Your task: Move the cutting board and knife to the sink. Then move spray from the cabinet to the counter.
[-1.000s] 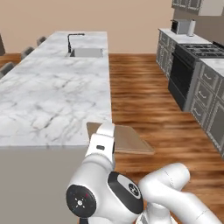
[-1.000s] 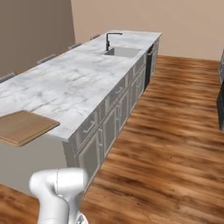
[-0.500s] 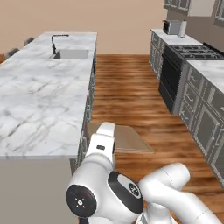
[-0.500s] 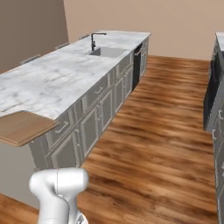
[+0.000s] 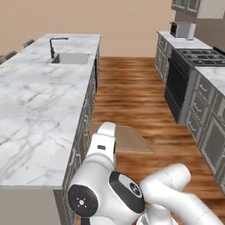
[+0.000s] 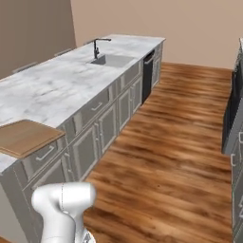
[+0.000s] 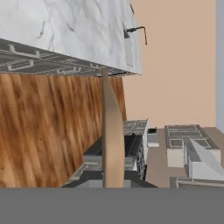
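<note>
We see the cutting board (image 5: 132, 138) held flat out over the wooden floor (image 5: 132, 92), just right of the counter (image 5: 39, 110), partly hidden by the arm (image 5: 103, 151). The sink (image 5: 70, 58) sits at the counter's far end; a stove (image 5: 200, 55) stands far right.

No writing, label, brand, number or sign is showing legibly anywhere in these pictures.
</note>
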Motion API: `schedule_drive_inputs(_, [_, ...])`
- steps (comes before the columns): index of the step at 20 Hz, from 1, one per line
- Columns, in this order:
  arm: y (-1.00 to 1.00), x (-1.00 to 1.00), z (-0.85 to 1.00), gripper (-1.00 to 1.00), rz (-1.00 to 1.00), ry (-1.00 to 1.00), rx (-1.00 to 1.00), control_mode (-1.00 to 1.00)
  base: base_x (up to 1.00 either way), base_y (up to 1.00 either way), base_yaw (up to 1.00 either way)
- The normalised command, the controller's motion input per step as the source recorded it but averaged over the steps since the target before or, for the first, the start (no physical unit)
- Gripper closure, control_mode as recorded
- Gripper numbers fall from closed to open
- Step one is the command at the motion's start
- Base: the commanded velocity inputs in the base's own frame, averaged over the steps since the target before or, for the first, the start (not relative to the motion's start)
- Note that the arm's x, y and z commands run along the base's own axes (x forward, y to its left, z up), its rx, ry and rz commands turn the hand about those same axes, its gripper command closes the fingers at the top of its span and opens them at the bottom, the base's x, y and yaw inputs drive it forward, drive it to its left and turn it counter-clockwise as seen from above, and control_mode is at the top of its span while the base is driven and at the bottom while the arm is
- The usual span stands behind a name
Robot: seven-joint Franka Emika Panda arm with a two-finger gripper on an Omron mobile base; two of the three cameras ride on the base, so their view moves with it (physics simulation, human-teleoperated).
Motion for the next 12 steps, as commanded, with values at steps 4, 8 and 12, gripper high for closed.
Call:
schedule_drive_inputs(4, [0.00, 0.00, 0.00, 1.00, 0.00, 0.00, 0.00, 1.00, 0.73, -0.29, 0.11])
schedule_drive_inputs(8, [0.00, 0.00, 0.00, 1.00, 0.00, 0.00, 0.00, 1.00, 0.55, -0.59, 0.00])
schedule_drive_inputs(12, [0.00, 0.00, 0.00, 1.00, 0.00, 0.00, 0.00, 1.00, 0.54, -0.55, 0.00])
